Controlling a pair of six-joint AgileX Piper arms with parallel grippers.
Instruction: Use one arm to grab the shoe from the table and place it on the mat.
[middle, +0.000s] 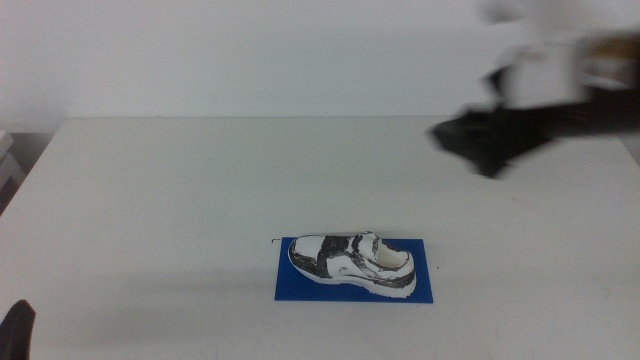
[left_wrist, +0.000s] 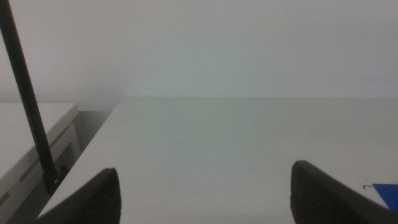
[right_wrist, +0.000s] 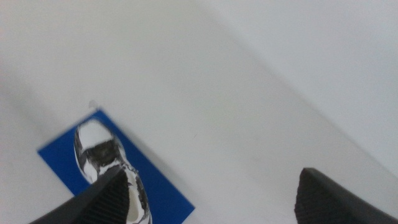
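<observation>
One shoe (middle: 352, 262), white with black-grey panels, lying on blue mat (middle: 300, 285); right end effector (right_wrist: 205, 199) spread, empty.

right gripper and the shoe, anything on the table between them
Nothing: in the middle view only bare white table lies between the raised, blurred right gripper and the shoe, which sits on the blue mat.

no readable text, labels, brands, numbers or signs on anything in view
</observation>
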